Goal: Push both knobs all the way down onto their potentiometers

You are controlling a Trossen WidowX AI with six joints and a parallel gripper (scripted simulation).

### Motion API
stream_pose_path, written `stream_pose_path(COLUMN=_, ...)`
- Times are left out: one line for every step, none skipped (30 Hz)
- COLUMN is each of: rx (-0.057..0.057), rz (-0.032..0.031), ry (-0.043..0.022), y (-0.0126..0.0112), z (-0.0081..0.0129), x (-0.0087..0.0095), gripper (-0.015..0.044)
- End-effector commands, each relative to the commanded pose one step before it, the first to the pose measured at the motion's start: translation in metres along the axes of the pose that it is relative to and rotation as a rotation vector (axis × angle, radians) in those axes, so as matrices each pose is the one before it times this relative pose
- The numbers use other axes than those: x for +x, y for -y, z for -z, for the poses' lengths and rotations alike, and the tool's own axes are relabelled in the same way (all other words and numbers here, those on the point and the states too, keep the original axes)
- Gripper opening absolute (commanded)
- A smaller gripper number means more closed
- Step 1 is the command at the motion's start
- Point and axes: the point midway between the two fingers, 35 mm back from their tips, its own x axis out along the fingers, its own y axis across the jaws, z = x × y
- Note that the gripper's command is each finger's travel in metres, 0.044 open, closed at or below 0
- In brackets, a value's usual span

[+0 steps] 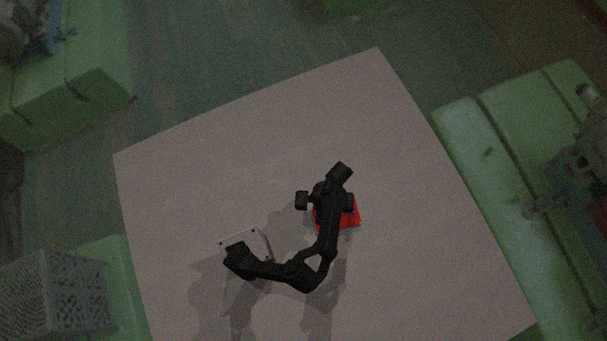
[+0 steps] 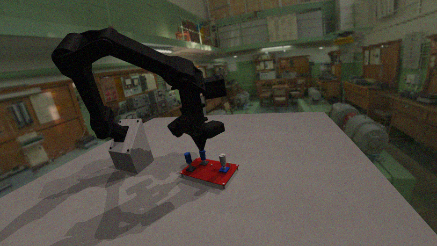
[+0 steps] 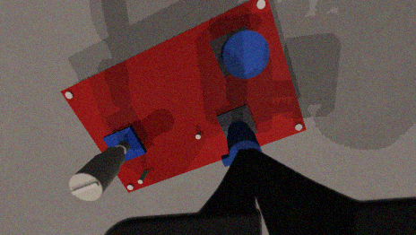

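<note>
The red circuit board stands on short legs. My gripper is shut with nothing seen between its fingers; its tips are at the top of the rear blue knob, apparently touching it. That knob stands upright close above its dark potentiometer. The other blue knob stands over another dark potentiometer, with a gap below it. A grey knob with a slotted white top stands over a blue potentiometer; a bit of shaft shows beneath.
The board also carries a small pin near its middle and a thin post near the grey knob. The arm's grey wedge-shaped base stands on the table, left of the board.
</note>
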Motion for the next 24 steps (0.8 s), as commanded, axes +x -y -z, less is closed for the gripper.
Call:
stream_pose_path(rx=0.0205, rz=0.01021, ry=0.00765, y=-0.00298, z=-0.00122, x=0.01337, gripper=0.0000)
stream_pose_path(rx=0.0000, rz=0.00000, ry=0.00000, y=0.00000, z=0.00000, x=0.00000, gripper=0.0000)
stream_pose_path(rx=0.0000, rz=0.00000, ry=0.00000, y=0.00000, z=0.00000, x=0.00000, gripper=0.0000)
stream_pose_path(rx=0.0000, rz=0.00000, ry=0.00000, y=0.00000, z=0.00000, x=0.00000, gripper=0.0000)
stream_pose_path(rx=0.0000, rz=0.00000, ry=0.00000, y=0.00000, z=0.00000, x=0.00000, gripper=0.0000)
stream_pose_path(rx=0.0000, rz=0.00000, ry=0.00000, y=0.00000, z=0.00000, x=0.00000, gripper=0.0000)
stream_pose_path(rx=0.0000, rz=0.00000, ry=0.00000, y=0.00000, z=0.00000, x=0.00000, gripper=0.0000)
stream_pose_path(rx=0.0000, rz=0.00000, ry=0.00000, y=0.00000, z=0.00000, x=0.00000, gripper=0.0000)
stream_pose_path(rx=0.0000, rz=0.00000, ry=0.00000, y=0.00000, z=0.00000, x=0.00000, gripper=0.0000)
stream_pose_path(rx=0.0000, rz=0.00000, ry=0.00000, y=0.00000, z=0.00000, x=0.00000, gripper=0.0000)
stream_pose_path(rx=0.0000, rz=0.00000, ry=0.00001, y=0.00000, z=0.00000, x=0.00025, gripper=0.0000)
stream_pose_path(rx=0.0000, rz=-0.00001, ry=0.00001, y=0.00000, z=0.00000, x=0.00037, gripper=0.0000)
stream_pose_path(rx=0.0000, rz=-0.00001, ry=0.00002, y=0.00000, z=-0.00001, x=0.00054, gripper=0.0000)
stream_pose_path(rx=0.0000, rz=-0.00001, ry=0.00002, y=0.00000, z=-0.00001, x=0.00061, gripper=0.0000)
stream_pose_path(rx=0.0000, rz=0.00000, ry=0.00001, y=0.00000, z=0.00000, x=0.00024, gripper=0.0000)
stream_pose_path(rx=0.0000, rz=0.00000, ry=0.00000, y=0.00000, z=0.00000, x=0.00000, gripper=0.0000)
stream_pose_path(rx=0.0000, rz=0.00000, ry=0.00000, y=0.00000, z=0.00000, x=0.00000, gripper=0.0000)
stream_pose_path(rx=0.0000, rz=0.00000, ry=0.00000, y=0.00000, z=0.00000, x=0.00000, gripper=0.0000)
stream_pose_path(rx=0.0000, rz=0.00000, ry=0.00000, y=0.00000, z=0.00000, x=0.00000, gripper=0.0000)
stream_pose_path(rx=0.0000, rz=0.00000, ry=0.00000, y=0.00000, z=0.00000, x=0.00000, gripper=0.0000)
stream_pose_path(rx=0.0000, rz=0.00000, ry=0.00000, y=0.00000, z=0.00000, x=0.00000, gripper=0.0000)
stream_pose_path(rx=0.0000, rz=0.00000, ry=0.00000, y=0.00000, z=0.00000, x=0.00000, gripper=0.0000)
stream_pose_path(rx=0.0000, rz=0.00000, ry=0.00000, y=0.00000, z=0.00000, x=0.00000, gripper=0.0000)
stream_pose_path(rx=0.0000, rz=0.00000, ry=0.00000, y=0.00000, z=0.00000, x=0.00000, gripper=0.0000)
